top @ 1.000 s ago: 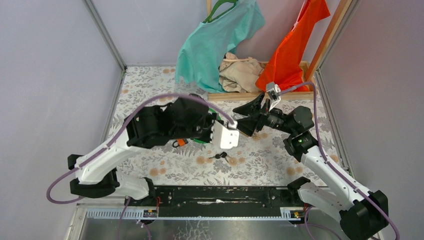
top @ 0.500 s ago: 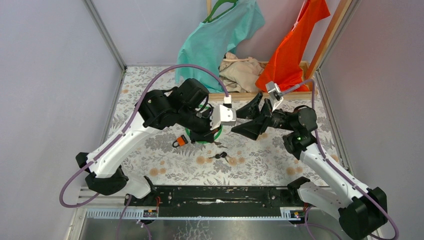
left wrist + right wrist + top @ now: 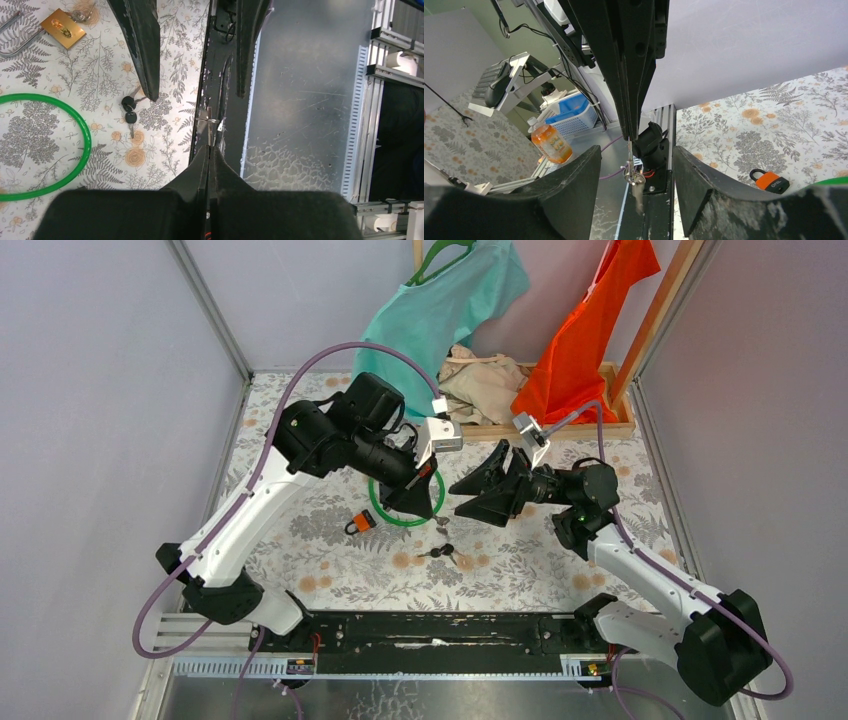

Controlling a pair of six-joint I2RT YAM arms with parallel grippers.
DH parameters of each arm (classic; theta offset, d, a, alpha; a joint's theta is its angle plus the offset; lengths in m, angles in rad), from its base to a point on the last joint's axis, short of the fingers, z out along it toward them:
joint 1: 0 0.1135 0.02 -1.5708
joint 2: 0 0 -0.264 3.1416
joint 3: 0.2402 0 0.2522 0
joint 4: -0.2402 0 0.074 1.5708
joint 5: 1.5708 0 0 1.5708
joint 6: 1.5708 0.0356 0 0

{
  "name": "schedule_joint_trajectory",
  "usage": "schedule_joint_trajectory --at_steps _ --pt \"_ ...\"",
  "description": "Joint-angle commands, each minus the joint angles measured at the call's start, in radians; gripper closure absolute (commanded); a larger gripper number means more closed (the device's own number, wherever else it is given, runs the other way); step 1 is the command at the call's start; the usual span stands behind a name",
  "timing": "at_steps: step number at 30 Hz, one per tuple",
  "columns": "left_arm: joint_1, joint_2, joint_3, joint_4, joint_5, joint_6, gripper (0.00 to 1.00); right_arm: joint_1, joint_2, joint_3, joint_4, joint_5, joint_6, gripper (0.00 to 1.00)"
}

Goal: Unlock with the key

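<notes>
Key sits pinched at the tip of the left pincer, whose fingers are clenched flat together on it. It is lifted off the counter, over the middle. A small ring hangs below the tip, and the right wrist view shows a second, blurred piece dangling under that ring. From above, the key can just be made out.

The right pincer faces the left one tip to tip. Its jaws are released, standing apart with nothing held between the pads. In the right wrist view its two fingers flank the hanging key, one on each side, without touching it.

Below the two pincers a green ring lies flat on the counter, partly hidden by the left pincer. An orange padlock rests on the counter just beside the ring, on its left and towards the near edge, with its shackle shut. Two black-headed keys lie together nearer the near edge, well apart from the padlock.

The left wrist view also shows a brass padlock lying flat on the counter beyond the ring. From above it is hidden under the right arm.

A teal shirt and an orange shirt hang at the far edge.
</notes>
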Motion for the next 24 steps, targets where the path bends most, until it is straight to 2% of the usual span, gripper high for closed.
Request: schedule_joint_trajectory --at_steps 1,7,12,14,20,24 --pt "0.018 -0.012 0.023 0.077 0.068 -0.049 1.0 0.025 0.005 -0.006 0.092 0.012 0.021 0.4" --pt "0.047 -0.023 0.017 0.112 0.075 -0.067 1.0 0.051 0.022 -0.005 0.091 0.025 0.017 0.45" --pt "0.078 -0.032 0.011 0.14 0.089 -0.08 1.0 0.055 0.024 -0.016 0.097 0.041 0.019 0.55" --pt "0.086 -0.035 0.008 0.147 0.096 -0.081 1.0 0.055 0.023 -0.019 0.097 0.052 0.016 0.62" --pt "0.095 -0.044 -0.002 0.157 0.106 -0.082 1.0 0.055 0.012 -0.031 0.111 0.116 0.013 0.93" --pt "0.098 -0.052 -0.014 0.165 0.112 -0.082 1.0 0.055 0.012 -0.03 0.121 0.13 0.027 1.0"
